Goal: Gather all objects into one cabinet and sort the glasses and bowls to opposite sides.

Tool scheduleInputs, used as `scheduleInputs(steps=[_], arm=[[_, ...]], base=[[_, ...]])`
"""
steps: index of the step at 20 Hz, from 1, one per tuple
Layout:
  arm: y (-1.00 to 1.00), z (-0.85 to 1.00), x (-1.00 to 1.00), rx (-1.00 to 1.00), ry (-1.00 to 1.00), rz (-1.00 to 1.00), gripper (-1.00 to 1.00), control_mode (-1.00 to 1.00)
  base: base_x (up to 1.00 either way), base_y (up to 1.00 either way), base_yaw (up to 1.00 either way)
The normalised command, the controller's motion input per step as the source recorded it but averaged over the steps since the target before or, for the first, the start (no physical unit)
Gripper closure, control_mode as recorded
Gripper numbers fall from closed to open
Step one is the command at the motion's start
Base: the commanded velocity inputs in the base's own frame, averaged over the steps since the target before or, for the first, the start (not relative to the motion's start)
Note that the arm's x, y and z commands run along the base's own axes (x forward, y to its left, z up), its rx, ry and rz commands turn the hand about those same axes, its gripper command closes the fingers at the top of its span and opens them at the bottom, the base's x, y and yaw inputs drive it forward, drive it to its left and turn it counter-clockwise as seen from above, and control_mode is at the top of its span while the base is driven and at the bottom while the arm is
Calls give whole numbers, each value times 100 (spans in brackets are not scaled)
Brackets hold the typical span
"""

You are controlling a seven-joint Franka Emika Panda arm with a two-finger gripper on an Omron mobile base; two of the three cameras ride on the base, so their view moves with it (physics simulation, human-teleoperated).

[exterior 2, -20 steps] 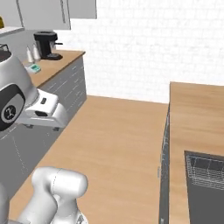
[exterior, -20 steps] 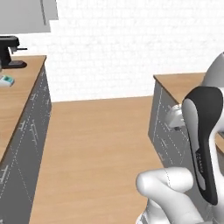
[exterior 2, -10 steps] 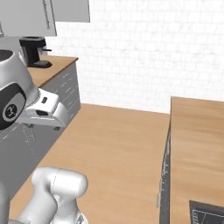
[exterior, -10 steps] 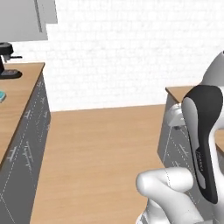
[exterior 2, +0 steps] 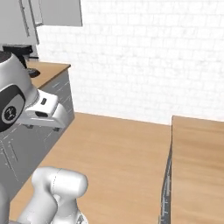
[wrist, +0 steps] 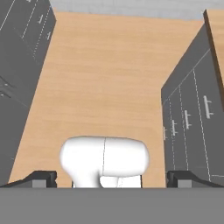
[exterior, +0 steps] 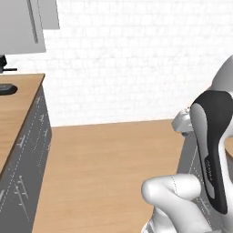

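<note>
The base stands in the aisle between two runs of grey units, and none of the mugs or bowls is in sight, so the step in hand looks like travel and search rather than any grasp. The end effector (wrist: 112, 178) points down at the wooden floor (wrist: 100, 78), its two dark fingertips (wrist: 39, 178) spread wide apart with nothing between them. The likeliest target is the wall cabinet (exterior: 20, 27) hanging above the left worktop (exterior: 16, 109), where a dark appliance (exterior: 5, 79) sits at the far end; in the right base view the same cabinet (exterior 2: 52, 13) shows at the upper left. To do this well, the base should keep driving straight ahead down the aisle until the tableware comes into view, with the arm held tucked and clear of the drawer fronts (wrist: 192, 113) on the right, and the hand kept open until a mug or bowl is lined up.
</note>
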Motion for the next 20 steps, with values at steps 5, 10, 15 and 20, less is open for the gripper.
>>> scheduleInputs(steps=[5,10,15,20], arm=[[0,0,0,0,0,0,-100,100],[0,0,0,0,0,0,-100,100],[0,0,0,0,0,0,-100,100],[0,0,0,0,0,0,-100,100]], base=[[100,12,0],[100,12,1],[100,23,9],[100,14,24]])
